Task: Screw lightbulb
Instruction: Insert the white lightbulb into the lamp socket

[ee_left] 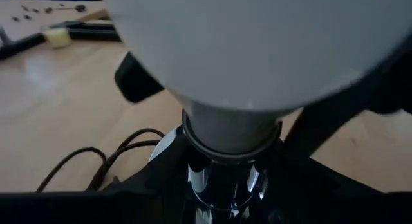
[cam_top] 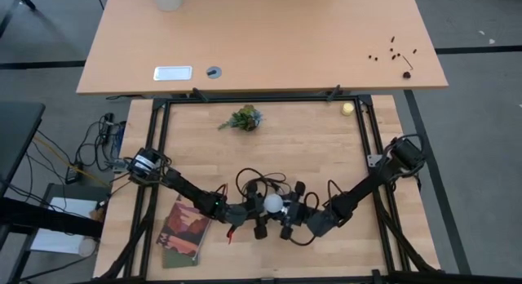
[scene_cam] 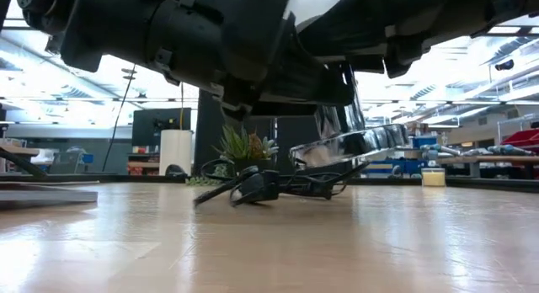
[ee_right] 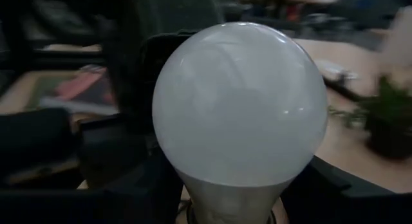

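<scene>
We see both arms slanting inward to meet at lower centre of the high view, the left gripper (cam_top: pixel 259 209) and right gripper (cam_top: pixel 290 212) flanking the lightbulb (cam_top: pixel 273 204); we cannot tell either's finger state

Frosted matt white glass on the bulb (ee_right: pixel 239 105), with a dull grey metal base (ee_left: pixel 232 130). Below the bulb, mirror-glossy chrome socket (scene_cam: pixel 358 143). Black rubbery cord (scene_cam: pixel 269 185) beside the socket. Smooth pale wood table (cam_top: pixel 310 149) under the socket.
</scene>
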### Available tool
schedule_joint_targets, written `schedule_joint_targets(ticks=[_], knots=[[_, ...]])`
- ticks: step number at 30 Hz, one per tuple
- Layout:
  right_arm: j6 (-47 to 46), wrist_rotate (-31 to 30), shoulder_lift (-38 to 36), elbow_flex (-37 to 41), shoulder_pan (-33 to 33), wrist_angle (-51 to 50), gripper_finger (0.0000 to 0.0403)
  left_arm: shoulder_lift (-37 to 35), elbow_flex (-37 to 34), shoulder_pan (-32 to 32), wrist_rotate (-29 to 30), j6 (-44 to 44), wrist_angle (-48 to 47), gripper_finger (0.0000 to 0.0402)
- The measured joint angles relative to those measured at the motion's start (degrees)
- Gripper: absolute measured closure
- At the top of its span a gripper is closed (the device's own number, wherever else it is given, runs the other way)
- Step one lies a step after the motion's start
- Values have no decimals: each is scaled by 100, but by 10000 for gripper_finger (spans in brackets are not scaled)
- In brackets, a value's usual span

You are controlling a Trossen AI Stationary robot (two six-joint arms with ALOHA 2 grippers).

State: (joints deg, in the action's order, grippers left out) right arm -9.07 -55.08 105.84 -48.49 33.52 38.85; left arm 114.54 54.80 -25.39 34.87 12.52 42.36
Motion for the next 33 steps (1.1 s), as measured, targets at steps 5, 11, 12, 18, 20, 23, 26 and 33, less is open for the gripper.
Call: schedule_joint_targets(ticks=[5, 11, 12, 18, 20, 23, 26, 33], knots=[[8, -503, 102, -128, 85, -32, 174, 0, 33, -20, 163, 7, -35, 213], [460, -336, 101, -129, 87, 19, 174, 0, 33, -26, 147, 13, 5, 213], [495, -233, 100, -129, 84, 4, 174, 4, 33, -28, 107, 13, 0, 213], [678, 455, 98, -132, 80, 8, 134, 13, 29, -39, -222, 35, -37, 213], [654, 626, 98, -131, 80, -1, 110, 15, 29, -39, -309, 34, -50, 213], [631, 735, 86, -132, 83, -21, 73, 15, 29, -42, -431, 39, -151, 213], [413, 816, -85, -132, 129, -392, 46, 16, 27, -38, -511, 138, -334, 213], [-346, 1067, -857, -136, 159, -2076, 26, 17, 25, -24, -730, 295, -484, 213]])
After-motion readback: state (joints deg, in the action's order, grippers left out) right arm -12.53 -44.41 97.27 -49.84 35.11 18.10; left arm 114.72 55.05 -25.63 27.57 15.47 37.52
